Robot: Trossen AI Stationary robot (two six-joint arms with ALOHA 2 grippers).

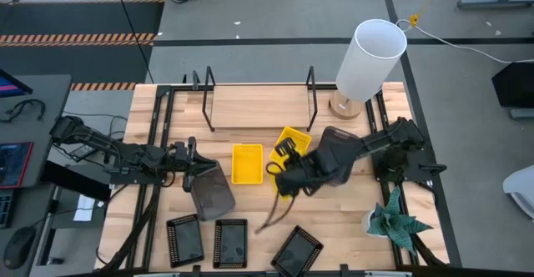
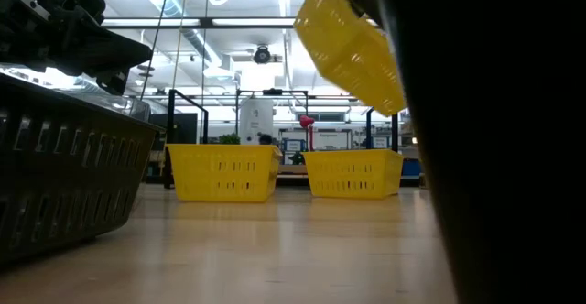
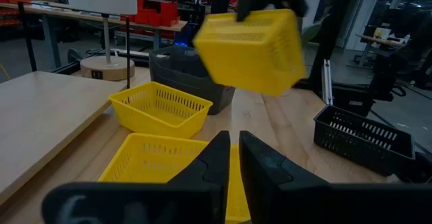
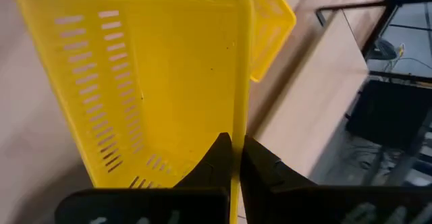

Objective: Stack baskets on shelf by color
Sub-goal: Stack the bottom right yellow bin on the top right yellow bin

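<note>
My right gripper (image 4: 236, 158) is shut on a yellow basket (image 4: 148, 82), held in the air over the table's middle. The basket also shows tilted in the low view (image 2: 352, 52) and the left wrist view (image 3: 250, 42). Two more yellow baskets (image 1: 247, 163) (image 1: 294, 140) rest on their bases on the table, in front of the shelf (image 1: 259, 106). My left gripper (image 3: 233, 162) is shut with nothing between its fingers. It is at the table's left, beside a dark grey basket (image 1: 210, 190). Three black mesh baskets (image 1: 230, 242) lie along the near edge. My right gripper pinches the yellow basket's wall at its rim (image 4: 239, 119), one finger (image 4: 214, 158) inside the basket and one (image 4: 262, 164) outside. The basket is lifted clear of the table. It is tilted, with its open side turned sideways.
A white lamp (image 1: 369, 58) stands at the far right, beside the shelf's right wire upright (image 1: 310, 93). A potted plant (image 1: 397, 222) stands at the near right. Another dark grey basket (image 3: 189, 75) sits to the right of the yellow ones, under my right arm (image 1: 338, 153).
</note>
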